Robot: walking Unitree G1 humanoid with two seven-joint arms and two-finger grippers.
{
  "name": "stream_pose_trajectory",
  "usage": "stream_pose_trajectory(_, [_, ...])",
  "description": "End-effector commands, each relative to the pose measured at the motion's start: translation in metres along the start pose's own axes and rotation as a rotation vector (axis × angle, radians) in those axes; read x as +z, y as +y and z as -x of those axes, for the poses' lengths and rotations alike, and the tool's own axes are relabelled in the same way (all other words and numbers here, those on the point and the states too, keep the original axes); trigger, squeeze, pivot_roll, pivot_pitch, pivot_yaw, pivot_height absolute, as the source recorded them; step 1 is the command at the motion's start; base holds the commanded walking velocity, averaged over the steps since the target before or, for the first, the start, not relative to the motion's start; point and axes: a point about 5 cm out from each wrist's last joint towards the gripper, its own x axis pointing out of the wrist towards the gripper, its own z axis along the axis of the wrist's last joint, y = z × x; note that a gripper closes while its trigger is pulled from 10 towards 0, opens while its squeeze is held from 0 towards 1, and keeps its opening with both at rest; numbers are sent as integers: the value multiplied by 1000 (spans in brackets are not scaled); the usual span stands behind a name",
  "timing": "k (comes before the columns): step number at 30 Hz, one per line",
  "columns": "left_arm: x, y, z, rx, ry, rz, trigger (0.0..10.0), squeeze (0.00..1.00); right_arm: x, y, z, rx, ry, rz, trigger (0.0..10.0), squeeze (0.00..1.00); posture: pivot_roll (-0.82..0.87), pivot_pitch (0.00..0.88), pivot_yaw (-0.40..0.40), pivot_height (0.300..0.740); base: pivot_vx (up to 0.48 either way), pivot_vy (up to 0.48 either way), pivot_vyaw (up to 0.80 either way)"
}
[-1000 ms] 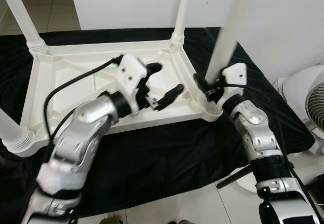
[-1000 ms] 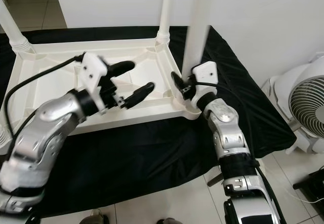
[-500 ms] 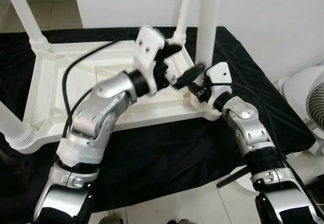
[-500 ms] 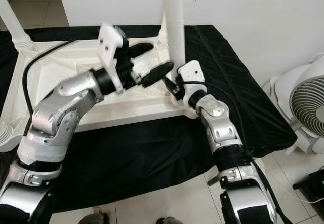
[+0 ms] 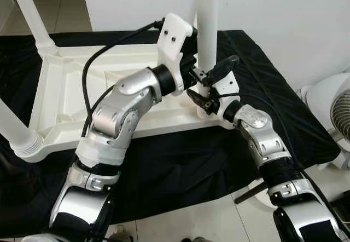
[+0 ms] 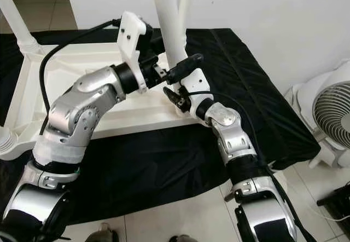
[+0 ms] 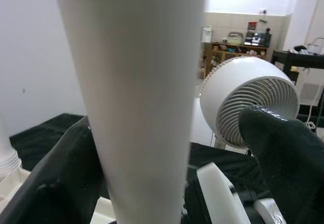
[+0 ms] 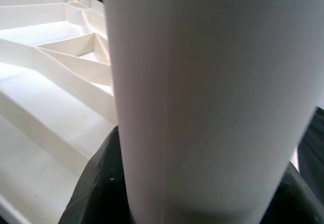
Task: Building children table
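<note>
A white plastic children's table (image 5: 98,88) lies upside down on a black cloth (image 5: 180,160), its legs pointing up. At the base of the near right leg (image 5: 208,28), my right gripper (image 5: 199,97) is shut on the leg, whose white tube (image 8: 202,82) sits between the dark fingers (image 8: 96,188). Higher on the same leg, my left gripper (image 5: 206,61) is open around it. One finger lies against the tube (image 7: 142,107); the other fingertip (image 7: 283,148) stands a little off it.
Two more legs rise at the far left (image 5: 33,17) and the near left (image 5: 11,121). A white fan (image 6: 328,110) stands on the tiled floor to the right. A white wall runs behind the table.
My left arm has swung right and up from over the table's underside to the near right leg, and its fingers now straddle it. The right gripper has stayed at the leg's base.
</note>
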Motion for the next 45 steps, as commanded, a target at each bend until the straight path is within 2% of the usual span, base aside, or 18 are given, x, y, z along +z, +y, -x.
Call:
stream_pose_trajectory(1, [1, -1, -4, -10, 6, 13, 10000, 0, 4, -1, -2, 12, -11, 22, 10000, 0, 162, 40, -59, 740, 0, 0, 0])
stream_pose_trajectory(4, [3, -2, -6, -17, 1, 13, 10000, 0, 4, -1, -3, 11, -15, 20, 10000, 0, 161, 32, -55, 740, 0, 0, 0])
stream_pose_trajectory(5, [3, -3, -7, -19, 1, -1, 6863, 0, 4, -1, -3, 10, -18, 19, 10000, 0, 161, 29, -54, 740, 0, 0, 0])
stream_pose_trajectory(9, [3, -3, -8, -16, 1, -7, 6863, 0, 4, -1, -3, 10, -18, 19, 10000, 0, 161, 29, -54, 740, 0, 0, 0])
stream_pose_trajectory(10, [3, -3, -8, -15, -7, -9, 0, 0, 4, -2, -3, 7, -21, 16, 10000, 0, 158, 26, -52, 740, 0, 0, 0])
stream_pose_trajectory(23, [4, 0, -8, -7, -17, -4, 0, 0, 3, -6, -4, -24, -33, -46, 10000, 0, 161, 28, -56, 740, 0, 0, 0])
stream_pose_trajectory(27, [5, 4, -9, 32, -6, -3, 0, 0, 4, -10, -3, -50, -46, -61, 10000, 4, 159, 34, -59, 740, 0, 0, 0])
stream_pose_trajectory(28, [6, 6, -9, 50, 1, -6, 2588, 0, 4, -12, -3, -67, -53, -77, 10000, 1000, 158, 35, -60, 740, 0, 0, 0])
stream_pose_trajectory(30, [6, 7, -9, 60, 6, -9, 2588, 0, 4, -13, -3, -78, -57, -88, 10000, 1000, 158, 35, -60, 740, 0, 0, 0])
stream_pose_trajectory(31, [6, 8, -9, 74, 14, -21, 10000, 0, 4, -14, -3, -88, -62, -94, 10000, 1000, 156, 39, -62, 740, 0, 0, 0])
stream_pose_trajectory(34, [9, 10, -10, 106, 16, -58, 10000, 0, 5, -15, -3, -117, -70, -94, 10000, 1000, 152, 42, -63, 740, 0, 0, 0])
stream_pose_trajectory(38, [10, 14, -13, 162, 47, -57, 10000, 0, 5, -16, -4, -154, -68, -111, 10000, 1000, 146, 45, -65, 740, 0, 0, 0])
stream_pose_trajectory(39, [10, 17, -16, 202, 87, -58, 10000, 0, 5, -16, -5, -173, -65, -118, 10000, 443, 138, 48, -68, 740, 0, 0, 0])
stream_pose_trajectory(42, [11, 20, -19, 229, 114, -60, 10000, 0, 5, -15, -6, -185, -63, -122, 10000, 443, 133, 49, -70, 740, 0, 0, 0])
stream_pose_trajectory(43, [13, 23, -21, 268, 121, -61, 10000, 0, 6, -15, -7, -196, -61, -119, 10000, 0, 126, 50, -70, 740, 0, 0, 0])
stream_pose_trajectory(45, [18, 24, -25, 290, 102, -55, 10000, 0, 6, -14, -9, -216, -60, -118, 10000, 0, 119, 51, -70, 740, 0, 0, 0])
